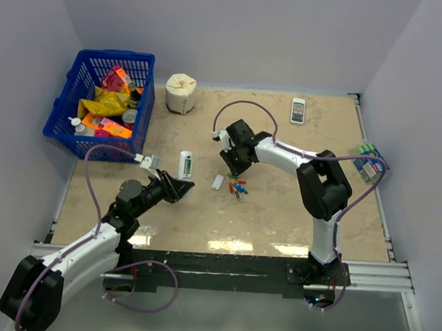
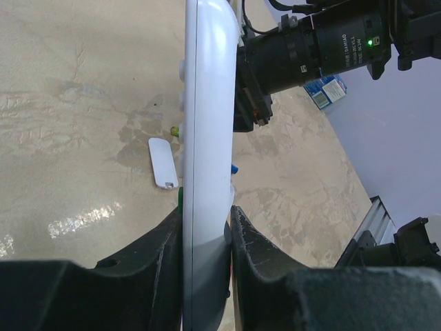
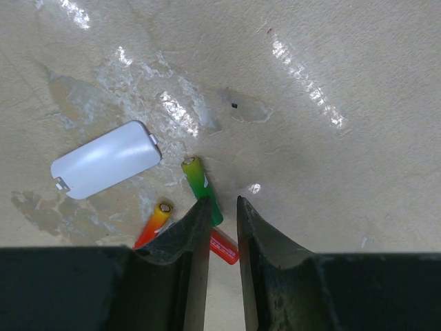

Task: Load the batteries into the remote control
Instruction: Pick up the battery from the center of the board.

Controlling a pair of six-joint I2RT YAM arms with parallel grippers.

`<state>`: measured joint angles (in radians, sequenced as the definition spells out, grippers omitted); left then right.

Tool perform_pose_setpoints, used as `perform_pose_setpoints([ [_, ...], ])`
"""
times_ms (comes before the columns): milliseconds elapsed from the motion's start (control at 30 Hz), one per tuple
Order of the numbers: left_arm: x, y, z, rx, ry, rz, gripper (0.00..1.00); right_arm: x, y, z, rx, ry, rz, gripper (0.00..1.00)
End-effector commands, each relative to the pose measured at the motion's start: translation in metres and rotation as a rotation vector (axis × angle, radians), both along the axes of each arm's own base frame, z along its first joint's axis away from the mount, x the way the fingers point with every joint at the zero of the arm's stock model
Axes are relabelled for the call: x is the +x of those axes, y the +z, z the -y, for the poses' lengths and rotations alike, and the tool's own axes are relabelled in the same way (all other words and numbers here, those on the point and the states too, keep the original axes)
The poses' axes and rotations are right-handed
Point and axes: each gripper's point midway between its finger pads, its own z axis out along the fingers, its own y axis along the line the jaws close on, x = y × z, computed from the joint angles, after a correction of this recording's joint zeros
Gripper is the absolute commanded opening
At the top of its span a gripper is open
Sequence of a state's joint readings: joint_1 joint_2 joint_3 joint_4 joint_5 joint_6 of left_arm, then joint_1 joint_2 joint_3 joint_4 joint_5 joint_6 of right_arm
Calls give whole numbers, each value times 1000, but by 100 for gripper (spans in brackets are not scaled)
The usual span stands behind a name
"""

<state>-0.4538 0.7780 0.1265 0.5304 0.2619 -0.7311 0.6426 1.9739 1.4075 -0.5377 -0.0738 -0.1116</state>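
Note:
My left gripper [image 1: 180, 183] is shut on the near end of the slim silver-white remote control [image 1: 185, 164]. In the left wrist view the remote [image 2: 205, 124] stands edge-on between the fingers [image 2: 258, 241]. The batteries [image 1: 237, 187] lie in a small loose cluster on the table, right of the white battery cover [image 1: 218, 182]. My right gripper [image 3: 222, 207] hovers just above them, jaws a narrow gap apart with nothing between. Below it lie a green battery [image 3: 201, 187], an orange-yellow one [image 3: 154, 222] and a red one [image 3: 224, 246], next to the cover [image 3: 103, 160].
A blue basket [image 1: 102, 100] of packets stands at the back left, with a paper roll [image 1: 181, 93] beside it. A short white dark-screened handset [image 1: 298, 110] lies at the back right. A small box [image 1: 369, 162] sits at the right edge.

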Motion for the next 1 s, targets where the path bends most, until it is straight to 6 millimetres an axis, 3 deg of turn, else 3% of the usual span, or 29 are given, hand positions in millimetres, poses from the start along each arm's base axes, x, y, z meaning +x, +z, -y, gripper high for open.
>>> perform_pose_setpoints([
  [0,10,33,4,-5,-12,108,0,5,12,-12,24,26,16,25],
  [233,11,34,4,2,-14,113,0,0,5,-13,15,38,-10,26],
  [700,11,34,5,4,-19,108,0,-12,-15,5,-66,25,-35,25],
  [833,10,35,5,0,-23,112,0,-13,-19,8,-90,27,-29,22],
  [967,10,37,6,-6,-22,112,0,-15,-21,6,-100,36,-21,12],
])
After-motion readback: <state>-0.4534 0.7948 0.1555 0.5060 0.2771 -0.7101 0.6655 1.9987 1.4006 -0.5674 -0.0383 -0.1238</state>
